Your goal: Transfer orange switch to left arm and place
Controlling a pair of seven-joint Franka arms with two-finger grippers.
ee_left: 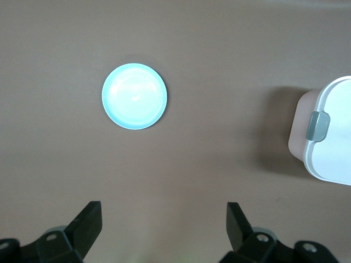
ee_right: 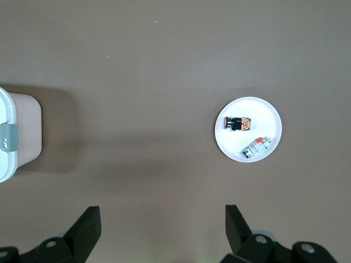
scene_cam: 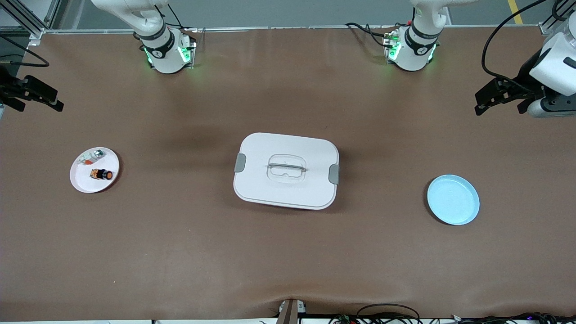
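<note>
The orange switch [scene_cam: 101, 174] [ee_right: 237, 123] lies on its side on a small pale pink plate [scene_cam: 81, 181] [ee_right: 258, 112] toward the right arm's end of the table. The white box [scene_cam: 286, 170] with grey clips stands mid-table; its edge shows in both wrist views [ee_left: 334, 137] [ee_right: 24, 131]. My right gripper [scene_cam: 56, 102] [ee_right: 163, 213] hangs open and empty over bare table at its end, apart from the pink plate. My left gripper [scene_cam: 479, 104] [ee_left: 163, 211] hangs open and empty over bare table at the other end.
A small white-and-silver part [scene_cam: 92, 156] [ee_right: 256, 148] shares the pink plate with the switch. An empty blue plate [scene_cam: 452, 199] [ee_left: 134, 96] sits toward the left arm's end. Brown table surface lies between the box and each plate.
</note>
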